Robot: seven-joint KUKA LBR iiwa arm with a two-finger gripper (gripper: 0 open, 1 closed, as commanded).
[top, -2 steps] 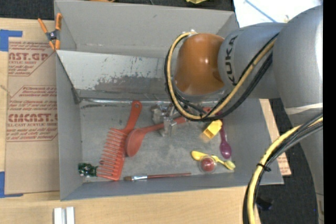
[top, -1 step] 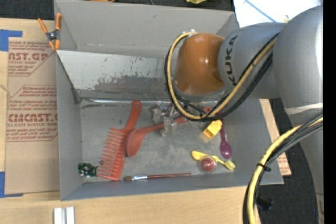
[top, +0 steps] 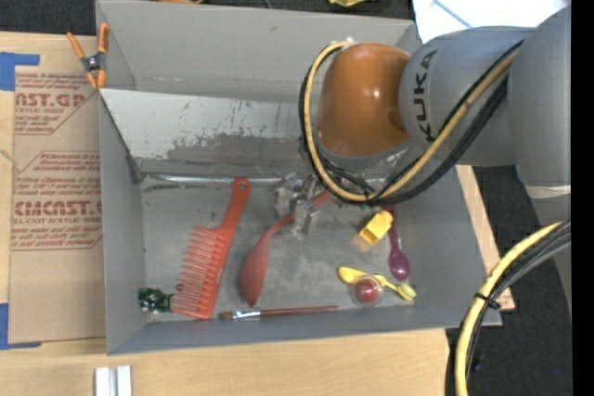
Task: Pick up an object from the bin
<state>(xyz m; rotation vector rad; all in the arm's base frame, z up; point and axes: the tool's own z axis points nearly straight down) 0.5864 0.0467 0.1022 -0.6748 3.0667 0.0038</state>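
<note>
My pincer (top: 299, 204) hangs low at mid-bin (top: 204, 42); open or closed, I cannot tell. Step, I judge: positioning for a grasp. The red spoon (top: 252, 272) lies just near-left, its handle reaching up to me. Next move: close squarely on that handle. Comb (top: 213, 253) left, yellow block (top: 374, 228) right.

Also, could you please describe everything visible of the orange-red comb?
The comb is orange-red and plastic by its look: a narrow straight handle and a wide head with fine teeth facing left. It lies flat on the bin floor, in the left half, with the handle slanting toward the back wall. A small green thing sits by its lower end; whether they touch, I cannot tell. A dark red spoon lies to its right, apart.
</note>
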